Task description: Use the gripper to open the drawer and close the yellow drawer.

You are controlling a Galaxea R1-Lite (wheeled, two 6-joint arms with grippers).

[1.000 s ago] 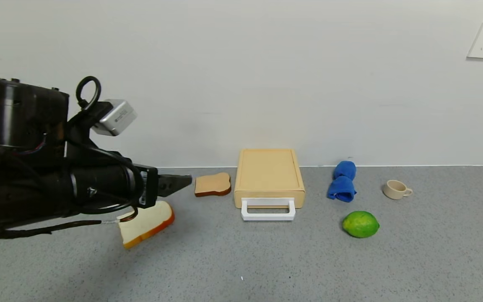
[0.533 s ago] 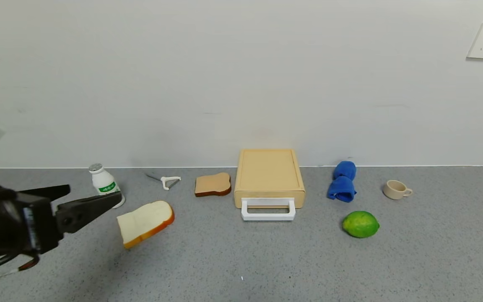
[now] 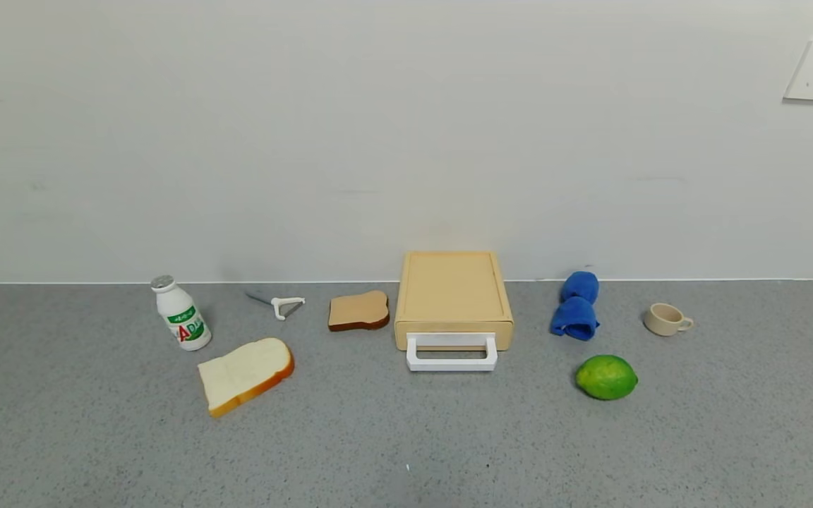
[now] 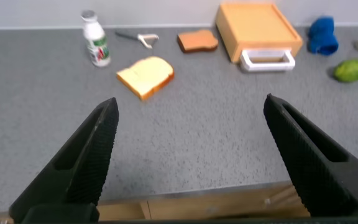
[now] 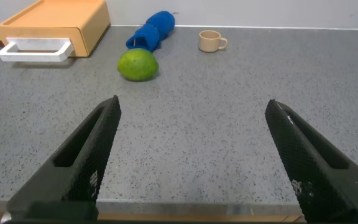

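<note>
The pale yellow drawer box [image 3: 453,293] stands against the wall at the table's middle, its tray pushed in and its white loop handle [image 3: 452,353] facing me. It also shows in the left wrist view [image 4: 258,28] and the right wrist view [image 5: 55,22]. Neither arm shows in the head view. My left gripper [image 4: 190,118] is open and empty over the table's near edge, far from the drawer. My right gripper [image 5: 192,118] is open and empty, also near the front edge.
Left of the drawer lie a brown toast slice [image 3: 358,310], a white bread slice [image 3: 245,375], a peeler [image 3: 279,305] and a small white bottle [image 3: 180,312]. Right of it lie a blue cloth [image 3: 576,305], a lime [image 3: 606,377] and a beige cup [image 3: 666,319].
My left arm has drawn back to the left and out of the head view, uncovering the bottle and the peeler. The drawer has not moved.
</note>
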